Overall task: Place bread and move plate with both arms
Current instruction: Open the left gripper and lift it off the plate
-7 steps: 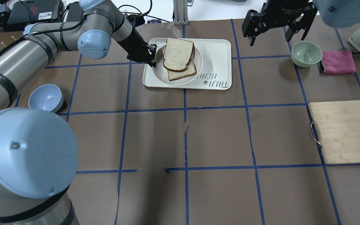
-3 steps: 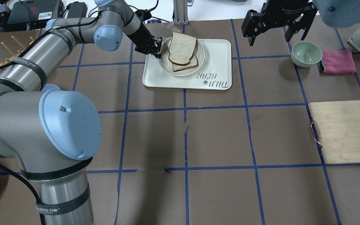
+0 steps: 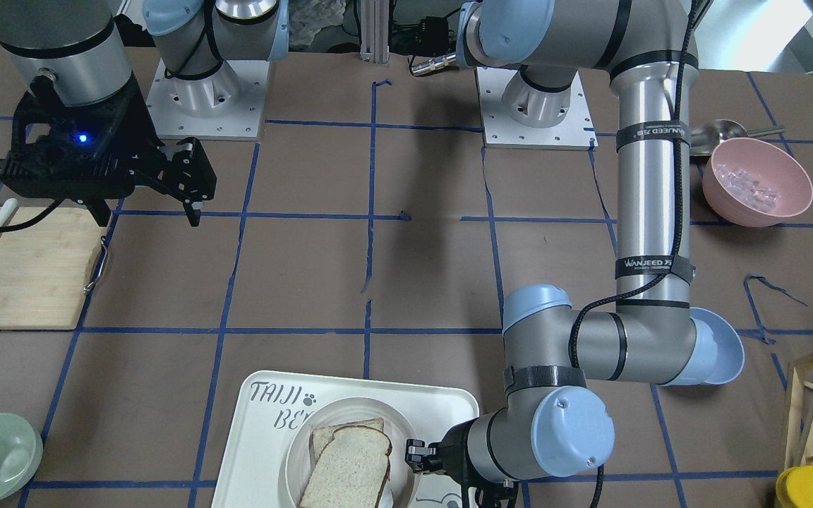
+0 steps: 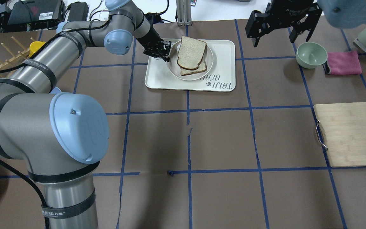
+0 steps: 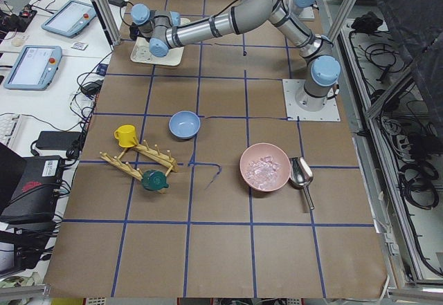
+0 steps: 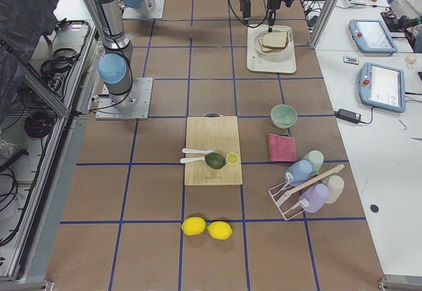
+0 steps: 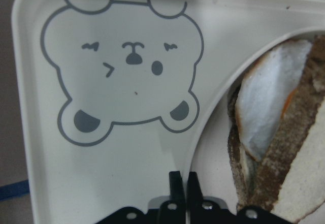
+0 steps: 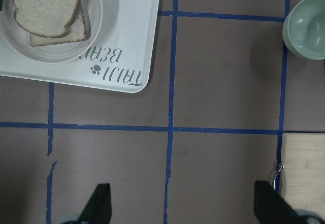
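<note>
Left jaws nipping plate (image 4: 172,67), right jaws spread

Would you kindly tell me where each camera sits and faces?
Front-facing: opposite the robot, facing its bases.
Overhead: behind it, looking forward over left arm.
Exterior left: table end, left arm nearest.
Exterior right: other end, right arm nearest.
Left wrist: left gripper pinching the plate rim.
Right wrist: straight down, right gripper open.
All show the tray.
</note>
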`<state>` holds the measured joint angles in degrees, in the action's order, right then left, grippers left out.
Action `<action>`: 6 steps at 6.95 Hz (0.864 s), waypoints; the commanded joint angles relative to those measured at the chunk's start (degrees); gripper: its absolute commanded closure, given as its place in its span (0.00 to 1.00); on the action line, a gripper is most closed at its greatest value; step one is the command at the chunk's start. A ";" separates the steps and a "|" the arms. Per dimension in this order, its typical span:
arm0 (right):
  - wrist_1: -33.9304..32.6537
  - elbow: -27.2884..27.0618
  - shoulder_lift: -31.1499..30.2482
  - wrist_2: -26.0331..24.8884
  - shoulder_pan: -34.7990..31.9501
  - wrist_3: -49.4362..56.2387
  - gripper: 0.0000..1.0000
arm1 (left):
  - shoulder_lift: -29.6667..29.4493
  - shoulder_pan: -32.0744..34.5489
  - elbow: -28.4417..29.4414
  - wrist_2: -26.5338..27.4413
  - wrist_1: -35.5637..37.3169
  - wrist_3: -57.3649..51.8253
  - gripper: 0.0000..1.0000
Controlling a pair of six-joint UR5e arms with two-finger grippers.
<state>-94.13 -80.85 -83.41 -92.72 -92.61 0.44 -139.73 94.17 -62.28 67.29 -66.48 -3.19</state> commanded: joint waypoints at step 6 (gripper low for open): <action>0.18 -0.01 0.00 0.26 0.06 0.00 0.00 | 17.00 -5.91 -0.56 11.25 -19.97 1.35 0.00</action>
<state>-93.92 -80.86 -83.41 -92.50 -92.56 0.44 -126.86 90.23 -62.75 76.07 -82.14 -1.84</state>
